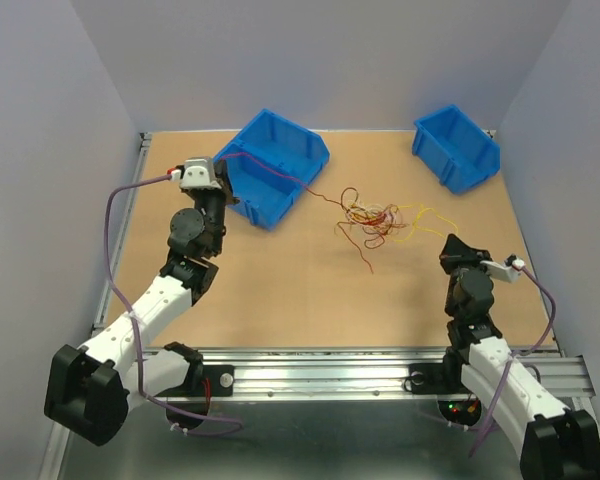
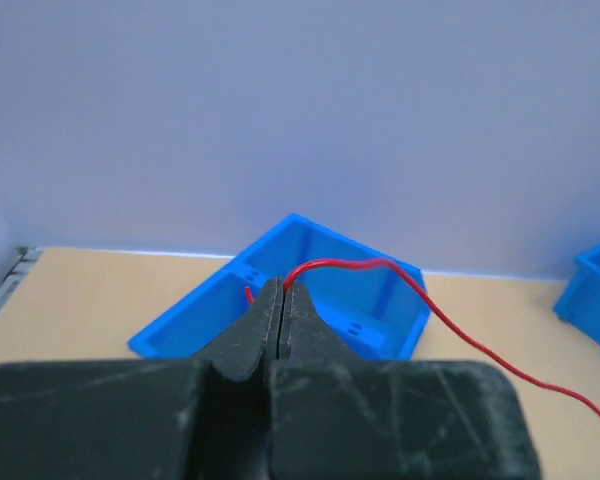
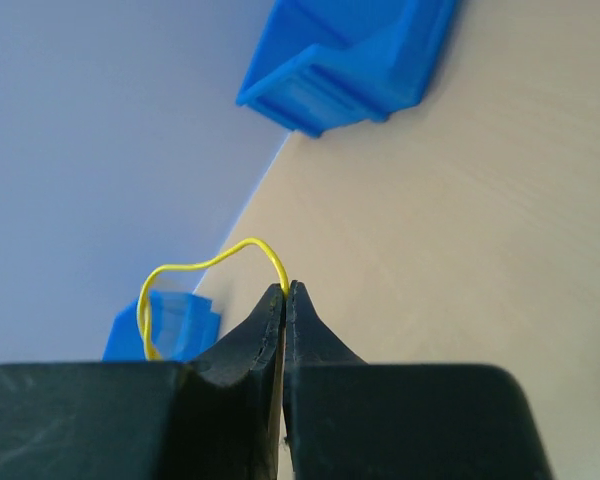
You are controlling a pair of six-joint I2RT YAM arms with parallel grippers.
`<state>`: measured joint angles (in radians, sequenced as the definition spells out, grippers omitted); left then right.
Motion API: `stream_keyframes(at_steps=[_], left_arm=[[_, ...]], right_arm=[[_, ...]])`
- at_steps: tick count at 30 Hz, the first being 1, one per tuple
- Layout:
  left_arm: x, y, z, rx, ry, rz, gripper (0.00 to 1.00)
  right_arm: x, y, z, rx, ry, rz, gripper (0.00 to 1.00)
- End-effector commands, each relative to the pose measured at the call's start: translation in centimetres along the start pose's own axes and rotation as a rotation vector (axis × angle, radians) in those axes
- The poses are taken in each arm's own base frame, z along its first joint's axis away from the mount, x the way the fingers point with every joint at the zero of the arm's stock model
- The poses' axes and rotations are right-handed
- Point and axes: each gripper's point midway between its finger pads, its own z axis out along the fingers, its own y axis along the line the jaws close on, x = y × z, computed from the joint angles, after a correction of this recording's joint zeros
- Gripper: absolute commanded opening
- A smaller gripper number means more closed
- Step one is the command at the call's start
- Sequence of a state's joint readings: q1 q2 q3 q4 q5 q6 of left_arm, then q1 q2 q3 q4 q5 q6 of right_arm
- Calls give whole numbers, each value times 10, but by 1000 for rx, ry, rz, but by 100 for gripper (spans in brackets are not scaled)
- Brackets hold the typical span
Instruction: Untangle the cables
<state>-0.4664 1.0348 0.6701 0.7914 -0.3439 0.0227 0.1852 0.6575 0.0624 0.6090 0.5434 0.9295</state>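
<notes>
The cables [image 1: 372,216] lie as a small tangle of red, yellow and white wires on the wooden table's middle. My left gripper [image 1: 223,182] is held high in the air, well above the rim of the big blue bin [image 1: 280,150]. It is shut on a red wire [image 1: 302,184] that runs from it across the bin to the tangle. In the left wrist view the gripper [image 2: 283,286] pinches the red wire [image 2: 380,265] at its tips. My right gripper [image 1: 450,246] is right of the tangle. In the right wrist view it [image 3: 285,288] is shut on a yellow wire [image 3: 210,262].
A second, smaller blue bin [image 1: 458,146] stands at the back right, and shows in the right wrist view [image 3: 360,50]. The big bin also shows in the left wrist view [image 2: 370,300]. Purple-white walls close in the table on three sides.
</notes>
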Motion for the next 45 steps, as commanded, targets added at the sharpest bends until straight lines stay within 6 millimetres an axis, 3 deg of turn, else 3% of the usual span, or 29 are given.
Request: stream_keyframes(at_steps=[1, 6, 8, 10, 12, 13, 14, 18, 20, 22, 24, 28, 29, 33, 34, 35, 36, 38, 40, 41, 43, 45], left_arm=[[-40, 39, -1, -161, -159, -123, 0], [-45, 32, -3, -117, -157, -133, 0], [-43, 22, -5, -49, -156, -130, 0], [-47, 8, -8, 38, -169, -127, 0], [-45, -23, -14, 216, -161, -101, 0], [-42, -35, -16, 286, -149, -88, 0], [-39, -61, -25, 437, -139, -59, 0], [-25, -102, -39, 610, -106, 9, 0], [-21, -113, -45, 643, -98, 33, 0], [-17, -128, -54, 695, -92, 63, 0], [-14, -142, -64, 746, -91, 88, 0], [-15, -148, -70, 768, -87, 95, 0], [-17, -148, -70, 765, -87, 90, 0], [-26, -145, -67, 742, -89, 79, 0], [-26, -145, -66, 738, -86, 77, 0], [-26, -145, -67, 739, -84, 76, 0], [-28, -145, -68, 741, -87, 73, 0], [-31, -144, -69, 741, -88, 67, 0], [-32, -145, -70, 747, -88, 63, 0], [-32, -145, -70, 750, -85, 62, 0], [-35, -145, -72, 753, -90, 57, 0], [-36, -144, -72, 747, -91, 53, 0]], right_arm=[[1, -80, -18, 241, -68, -51, 0], [3, -72, -19, 202, -52, -44, 0], [4, -67, -18, 177, -37, -75, 1], [10, -57, -18, 127, 3, -90, 1], [13, -42, -18, 37, 32, -146, 4], [26, -28, -22, -69, 104, -225, 8], [29, -15, -26, -155, 117, -238, 12], [53, 26, -47, -425, 249, -297, 74], [56, 35, -53, -496, 267, -325, 82], [67, 57, -72, -660, 334, -353, 86], [78, 77, -88, -816, 406, -405, 86], [87, 106, -112, -1018, 487, -388, 83], [92, 104, -113, -1025, 511, -393, 83], [109, 134, -113, -1131, 533, -466, 82], [123, 130, -109, -1119, 574, -487, 82], [124, 146, -105, -1160, 541, -522, 82], [132, 150, -104, -1175, 550, -541, 82], [158, 167, -110, -1229, 569, -583, 82], [171, 179, -108, -1251, 561, -610, 81], [186, 176, -103, -1245, 579, -638, 81], [194, 198, -98, -1256, 545, -642, 80], [210, 200, -92, -1245, 556, -662, 79]])
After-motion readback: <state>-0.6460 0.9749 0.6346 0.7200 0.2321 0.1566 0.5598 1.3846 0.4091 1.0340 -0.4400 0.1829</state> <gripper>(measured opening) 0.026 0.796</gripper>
